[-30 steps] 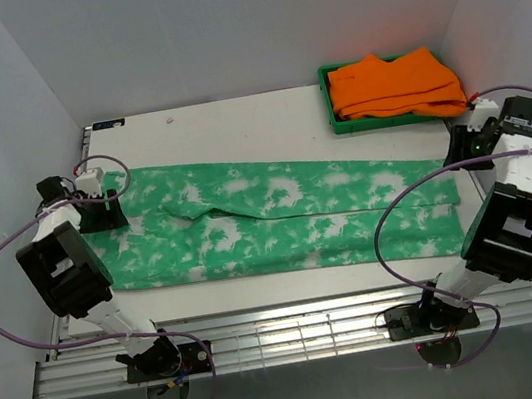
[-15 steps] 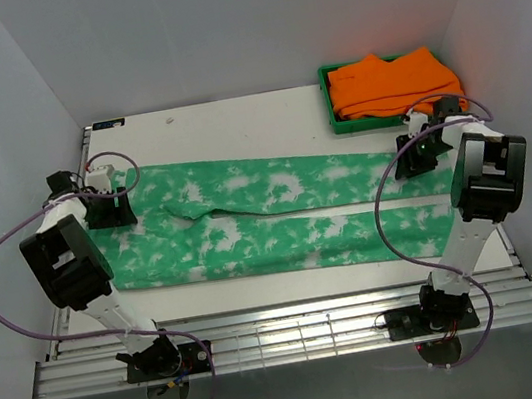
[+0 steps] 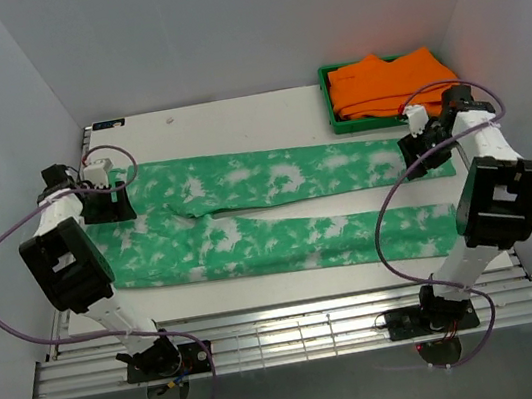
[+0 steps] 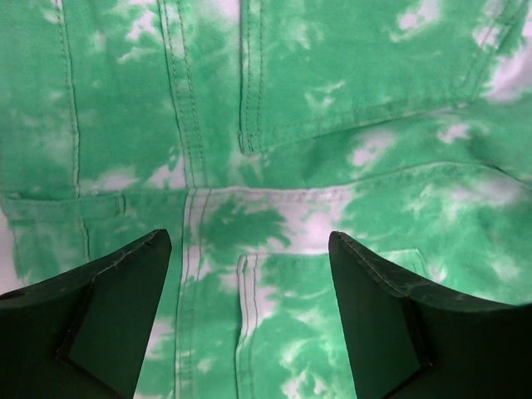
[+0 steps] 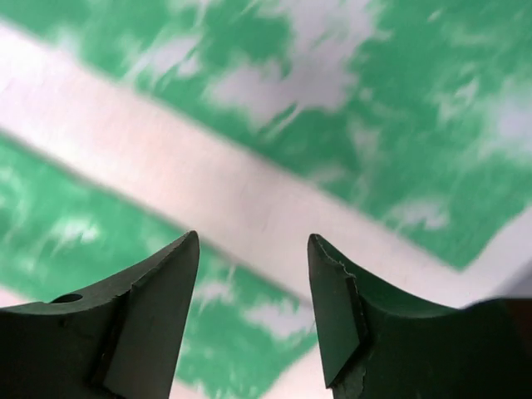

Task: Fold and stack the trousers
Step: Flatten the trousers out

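Left pincer [image 4: 249, 245] gaping wide over the waistband, nothing in it.
Trousers [image 3: 268, 209] lie flat across the table [image 3: 234, 124], legs splayed; right pincer [image 5: 253, 249], open and empty too, hangs above the gap near the cuffs. I'd pinch waistband and far cuff together, then lift evenly.

trousers [image 3: 272, 234] lie across the table [image 3: 234, 124], tray [image 3: 361, 125] behind their right end.

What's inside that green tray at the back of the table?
A pile of orange clothes fills the green tray. The tray's floor, and anything that might lie beneath the pile, is covered and cannot be seen.
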Motion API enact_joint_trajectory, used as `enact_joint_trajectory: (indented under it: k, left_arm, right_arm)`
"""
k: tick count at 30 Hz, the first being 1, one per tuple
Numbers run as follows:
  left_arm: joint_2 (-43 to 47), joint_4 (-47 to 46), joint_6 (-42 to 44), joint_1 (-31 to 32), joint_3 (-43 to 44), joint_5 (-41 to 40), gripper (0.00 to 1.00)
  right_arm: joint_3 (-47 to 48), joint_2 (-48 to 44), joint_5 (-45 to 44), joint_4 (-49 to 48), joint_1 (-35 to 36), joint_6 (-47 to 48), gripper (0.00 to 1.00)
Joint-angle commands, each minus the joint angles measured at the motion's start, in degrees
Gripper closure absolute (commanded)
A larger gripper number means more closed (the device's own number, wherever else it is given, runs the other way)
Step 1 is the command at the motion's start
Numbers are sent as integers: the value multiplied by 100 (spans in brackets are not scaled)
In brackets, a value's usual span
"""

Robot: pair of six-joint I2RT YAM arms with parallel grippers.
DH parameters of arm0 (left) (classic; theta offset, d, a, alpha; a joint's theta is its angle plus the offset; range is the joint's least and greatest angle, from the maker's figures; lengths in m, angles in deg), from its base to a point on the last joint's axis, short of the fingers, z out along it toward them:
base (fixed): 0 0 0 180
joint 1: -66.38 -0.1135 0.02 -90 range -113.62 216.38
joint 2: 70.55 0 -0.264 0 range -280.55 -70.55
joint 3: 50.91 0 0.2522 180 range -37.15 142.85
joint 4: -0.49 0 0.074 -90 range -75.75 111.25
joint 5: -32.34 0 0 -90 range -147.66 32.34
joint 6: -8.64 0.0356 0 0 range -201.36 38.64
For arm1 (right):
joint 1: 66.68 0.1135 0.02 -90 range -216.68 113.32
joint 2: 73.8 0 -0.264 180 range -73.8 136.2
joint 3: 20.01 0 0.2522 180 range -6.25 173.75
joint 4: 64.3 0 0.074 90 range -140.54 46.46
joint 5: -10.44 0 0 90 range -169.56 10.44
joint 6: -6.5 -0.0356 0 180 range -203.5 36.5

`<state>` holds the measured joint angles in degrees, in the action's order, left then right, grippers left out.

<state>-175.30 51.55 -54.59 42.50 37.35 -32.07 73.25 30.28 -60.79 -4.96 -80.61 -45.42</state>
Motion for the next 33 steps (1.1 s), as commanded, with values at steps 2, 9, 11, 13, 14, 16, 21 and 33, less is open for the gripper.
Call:
enact_joint_trajectory:
  k: [2,9,11,13,14,16,21,33]
  left_arm:
    - [745,531,382,15,-84,8,12]
    - [1105,603,786,6,-778,-282,12]
    - [1123,595,874,-11,-936,-370,11]
    - [1115,559,901,-20,-1200,-457,12]
    - [1097,533,944,-29,-1288,-527,12]
    - [1080,524,988,-38,-1543,-642,12]
    - [1281,313,1094,-196,-1921,-713,11]
    - [1825,620,1411,-231,-2151,-424,9]
  right_arm:
    - [-768,-1125,-223,1461,22,1491,40]
    - [-2551,-1338,-986,594,136,1509,40]
    - [-2755,-1206,-1242,112,128,1544,40]
    - [-2931,-986,-1533,-127,128,1553,41]
    - [-2958,-933,-1621,-233,128,1553,41]
    - [-3028,-836,-1998,-558,119,1605,41]
    - [-3187,-608,-2868,-1340,-381,2027,40]
    - [-2231,-1336,-1739,-112,-769,2273,21]
